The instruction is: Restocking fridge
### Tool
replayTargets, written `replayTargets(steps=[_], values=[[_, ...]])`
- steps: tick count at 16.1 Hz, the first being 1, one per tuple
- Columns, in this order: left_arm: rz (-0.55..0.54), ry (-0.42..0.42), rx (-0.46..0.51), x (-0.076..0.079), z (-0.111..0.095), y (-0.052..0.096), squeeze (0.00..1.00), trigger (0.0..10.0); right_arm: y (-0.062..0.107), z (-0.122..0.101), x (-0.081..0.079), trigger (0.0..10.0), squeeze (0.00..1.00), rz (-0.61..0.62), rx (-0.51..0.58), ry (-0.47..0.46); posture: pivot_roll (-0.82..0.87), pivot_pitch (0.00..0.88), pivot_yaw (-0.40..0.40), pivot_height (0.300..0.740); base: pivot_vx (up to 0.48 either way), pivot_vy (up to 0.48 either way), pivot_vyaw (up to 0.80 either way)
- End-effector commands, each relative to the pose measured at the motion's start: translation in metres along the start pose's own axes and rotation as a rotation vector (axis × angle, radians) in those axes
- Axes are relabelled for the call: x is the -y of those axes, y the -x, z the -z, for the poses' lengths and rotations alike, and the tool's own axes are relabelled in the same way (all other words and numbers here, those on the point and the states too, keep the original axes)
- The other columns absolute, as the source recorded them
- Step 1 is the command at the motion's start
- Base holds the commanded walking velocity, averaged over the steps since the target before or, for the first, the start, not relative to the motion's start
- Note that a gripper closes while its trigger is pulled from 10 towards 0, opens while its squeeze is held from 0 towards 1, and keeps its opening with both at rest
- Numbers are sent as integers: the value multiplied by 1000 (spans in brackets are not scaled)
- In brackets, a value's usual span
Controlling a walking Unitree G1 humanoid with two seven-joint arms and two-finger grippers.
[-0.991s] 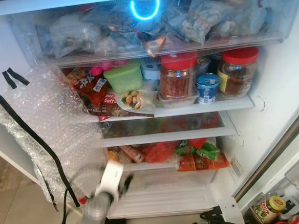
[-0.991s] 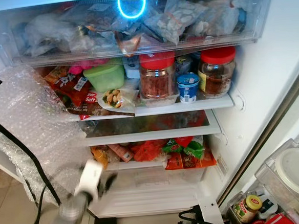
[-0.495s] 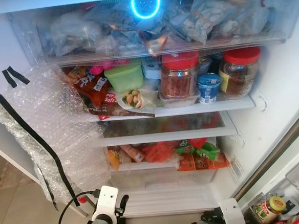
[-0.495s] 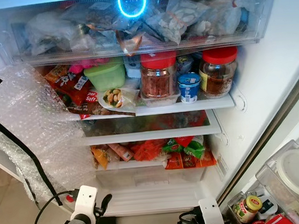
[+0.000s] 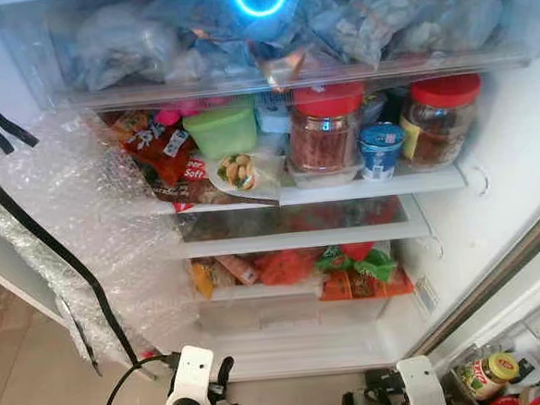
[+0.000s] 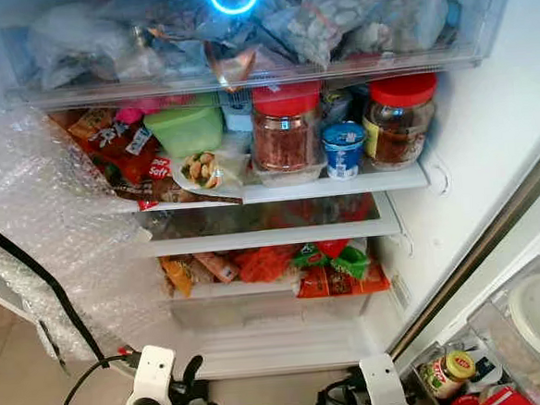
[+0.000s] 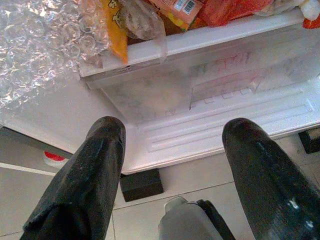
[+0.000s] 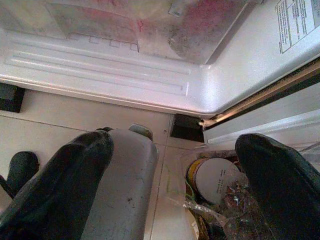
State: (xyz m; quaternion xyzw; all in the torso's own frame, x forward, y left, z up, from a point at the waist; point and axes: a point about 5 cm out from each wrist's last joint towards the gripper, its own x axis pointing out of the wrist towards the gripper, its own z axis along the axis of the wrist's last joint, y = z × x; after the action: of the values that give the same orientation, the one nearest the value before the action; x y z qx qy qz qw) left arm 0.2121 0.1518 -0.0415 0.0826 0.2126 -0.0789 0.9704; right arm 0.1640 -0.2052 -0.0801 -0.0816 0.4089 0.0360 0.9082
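Left wrist view: my left claw (image 7: pixel 172 165) is released, fingers (image 7: pixel 82 180) spread wide, grasping nothing, low over the floor tiles (image 7: pixel 75 200). Straight ahead of it sits the fridge (image 7: pixel 215 125) base, bubble wrap (image 7: pixel 35 50) beyond and to its outer side. My right claw (image 8: pixel 175 185) is also released and empty, near the door-bin jar (image 8: pixel 215 180). Stocked shelf (image 5: pixel 362 189) with red-lidded jars (image 5: pixel 325 129) is well above both claws.

The fridge (image 5: pixel 492 196) stands open. A full drawer (image 5: pixel 268 36) sits at the top. On the shelf (image 5: pixel 371 188) below it, two jars (image 5: pixel 322 129) stand at the right with a small cup (image 5: pixel 380 148) between them. A tub (image 5: pixel 221 130) and snack bags (image 5: pixel 160 159) lie left. Bubble wrap (image 5: pixel 77 225) hangs at the far left. More packets (image 5: pixel 349 271) lie in the low bin.
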Motion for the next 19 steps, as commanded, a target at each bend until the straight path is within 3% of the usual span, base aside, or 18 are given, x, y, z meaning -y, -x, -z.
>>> replayTargets(steps=[1, 9, 19], values=[[-9, -1, -27, 0, 5, 4, 0, 10000, 21, 56, 1, 10000, 0, -9, -207, 10, -78, 137, 24, 652, 0, 0, 0], [-43, 10, -42, 1, 18, 15, 0, 10000, 31, 68, 4, 10000, 0, -17, -209, 17, -82, 188, 12, 652, 0, 0, 0], [-51, 0, -203, -12, 43, 17, 0, 10000, 25, 57, 1, 10000, 0, -15, -173, 0, -75, 156, 22, 652, 0, 0, 0]])
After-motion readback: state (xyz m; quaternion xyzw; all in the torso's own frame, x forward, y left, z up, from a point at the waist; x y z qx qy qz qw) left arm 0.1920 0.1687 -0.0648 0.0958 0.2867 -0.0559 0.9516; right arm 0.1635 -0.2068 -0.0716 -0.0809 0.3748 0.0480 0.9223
